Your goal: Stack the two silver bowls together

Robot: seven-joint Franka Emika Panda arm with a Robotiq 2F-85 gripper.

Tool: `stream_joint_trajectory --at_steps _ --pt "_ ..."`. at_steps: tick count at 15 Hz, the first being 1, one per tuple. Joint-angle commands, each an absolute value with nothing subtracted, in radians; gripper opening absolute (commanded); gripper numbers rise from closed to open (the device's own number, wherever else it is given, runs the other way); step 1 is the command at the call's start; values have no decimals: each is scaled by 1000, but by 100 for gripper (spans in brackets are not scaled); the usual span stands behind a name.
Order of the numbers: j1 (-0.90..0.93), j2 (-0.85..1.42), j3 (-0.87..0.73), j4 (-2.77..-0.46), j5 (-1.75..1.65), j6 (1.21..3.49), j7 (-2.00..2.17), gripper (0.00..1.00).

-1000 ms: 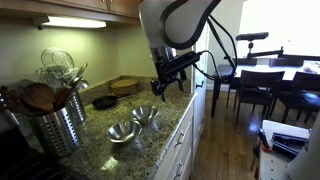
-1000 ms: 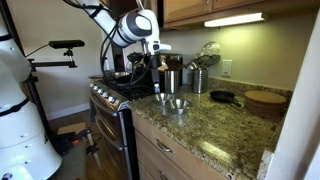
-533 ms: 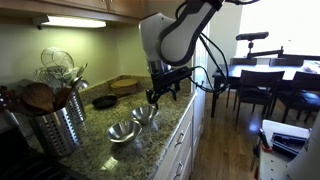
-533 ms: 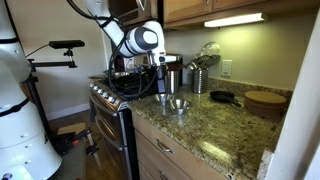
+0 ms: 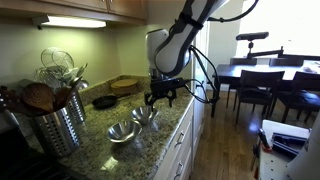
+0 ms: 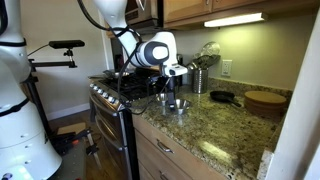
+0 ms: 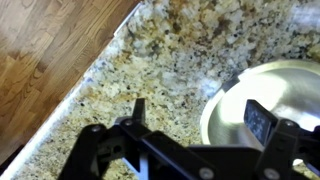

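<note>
Two small shiny silver bowls sit side by side on the granite counter near its front edge: one [image 5: 122, 131] nearer the canister, one [image 5: 144, 115] under my gripper. In an exterior view they overlap [image 6: 178, 104]. My gripper [image 5: 160, 98] hangs open just above the nearer bowl's rim and holds nothing. In the wrist view the open jaws [image 7: 198, 112] straddle the rim of one bowl [image 7: 262, 90], one finger over the granite, one over the bowl's inside.
A tall ribbed steel canister [image 5: 52, 120] with utensils stands on the counter. A dark round pan [image 5: 104, 101] and a wooden board [image 5: 126, 85] lie farther back. A stove [image 6: 115, 90] adjoins the counter. The counter's front edge [image 7: 85, 75] drops to wood floor.
My gripper has come down and moved toward the bowls, from well above the counter to just over the nearer bowl's rim. The bowls have not moved.
</note>
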State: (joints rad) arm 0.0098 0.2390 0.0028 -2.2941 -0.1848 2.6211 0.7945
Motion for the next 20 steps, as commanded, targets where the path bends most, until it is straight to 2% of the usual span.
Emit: stream_joint_trajectory --at_steps 1,6,7,8,10,11,14,15,17,20 --pt "16 296 -22 -2266 -68 2691 741 100" --pt "23 342 -39 -2239 29 2724 698 100" --pt "23 349 -40 -2234 43 2725 689 75" --pt "24 353 -41 -2231 53 2726 683 73" --pt "26 361 -43 -2223 70 2726 674 58" --pt "27 365 -43 -2220 76 2727 672 57" --pt "28 369 -44 -2217 89 2728 671 42" --pt "30 370 -46 -2217 88 2729 672 26" --pt "31 371 -47 -2216 89 2729 673 13" --pt "32 370 -49 -2216 91 2732 674 8"
